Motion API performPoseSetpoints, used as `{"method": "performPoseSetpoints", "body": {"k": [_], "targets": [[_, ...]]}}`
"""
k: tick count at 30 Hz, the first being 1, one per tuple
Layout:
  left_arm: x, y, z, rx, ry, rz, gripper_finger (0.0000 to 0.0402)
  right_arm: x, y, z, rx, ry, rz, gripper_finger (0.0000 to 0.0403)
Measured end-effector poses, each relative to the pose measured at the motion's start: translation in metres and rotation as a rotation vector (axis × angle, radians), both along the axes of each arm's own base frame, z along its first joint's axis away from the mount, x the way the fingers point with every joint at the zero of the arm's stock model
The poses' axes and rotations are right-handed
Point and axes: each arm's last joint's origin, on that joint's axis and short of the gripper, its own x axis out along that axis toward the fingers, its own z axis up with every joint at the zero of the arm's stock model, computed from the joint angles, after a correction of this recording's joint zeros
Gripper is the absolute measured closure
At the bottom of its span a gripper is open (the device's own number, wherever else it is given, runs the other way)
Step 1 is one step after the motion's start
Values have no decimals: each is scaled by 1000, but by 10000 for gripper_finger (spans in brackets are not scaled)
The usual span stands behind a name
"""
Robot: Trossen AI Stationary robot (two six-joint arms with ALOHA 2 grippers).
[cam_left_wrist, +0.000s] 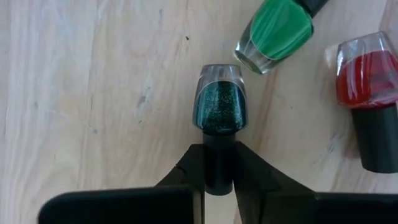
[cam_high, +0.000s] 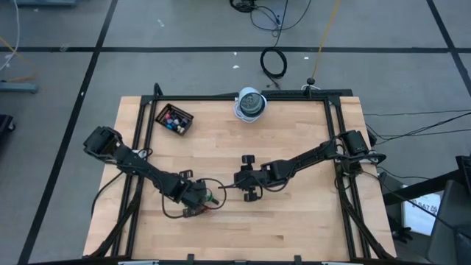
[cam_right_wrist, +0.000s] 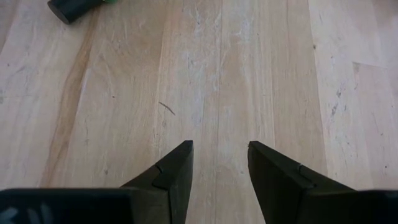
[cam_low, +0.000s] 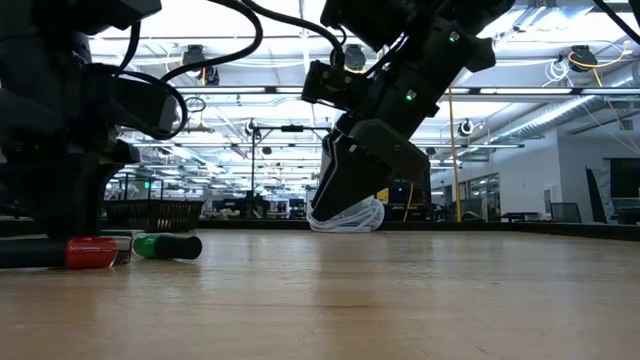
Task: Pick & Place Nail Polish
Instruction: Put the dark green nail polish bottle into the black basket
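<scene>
The left tool (cam_left_wrist: 219,177) is clamped on the black cap of a glittery teal glass nail polish bottle (cam_left_wrist: 219,102) lying on the pale wooden tabletop (cam_left_wrist: 93,93). Beside it lie a green bottle (cam_left_wrist: 277,31) and a red bottle (cam_left_wrist: 367,78), both cut off at the frame edge. The right tool (cam_right_wrist: 219,163) hangs nearby, partly spread, gripping nothing.

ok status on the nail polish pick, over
Left gripper shut on the dark cap of the teal glitter bottle, lying on the table. Right gripper open, empty, mid-table. Green bottle and red bottle lie close beside the pick.

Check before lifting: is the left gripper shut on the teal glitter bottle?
Shut: the left gripper pinches the teal glitter bottle by its dark cap.
</scene>
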Motion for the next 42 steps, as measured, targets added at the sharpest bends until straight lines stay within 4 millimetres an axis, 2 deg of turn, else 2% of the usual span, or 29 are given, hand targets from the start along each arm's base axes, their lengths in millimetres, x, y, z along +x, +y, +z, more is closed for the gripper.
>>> {"method": "performPoseSetpoints", "body": {"k": [6,11,18,24,30,34,42], "targets": [[-2,0,0,51,-32,0,365,0,0,0,-2,0,0,257],[-9,1,13,145,-115,-6,365,0,0,0,-9,1,7,257],[-21,-2,51,239,-336,-7,365,-3,0,4,-15,17,14,257],[-28,2,76,302,-523,-55,365,-4,2,8,-14,10,20,257],[-34,23,79,272,-702,-82,365,-5,2,8,1,15,25,257],[-45,45,74,271,-807,-61,365,-4,6,8,74,15,86,257],[-65,90,68,258,-1009,34,365,-8,23,22,129,-46,244,257]]}}
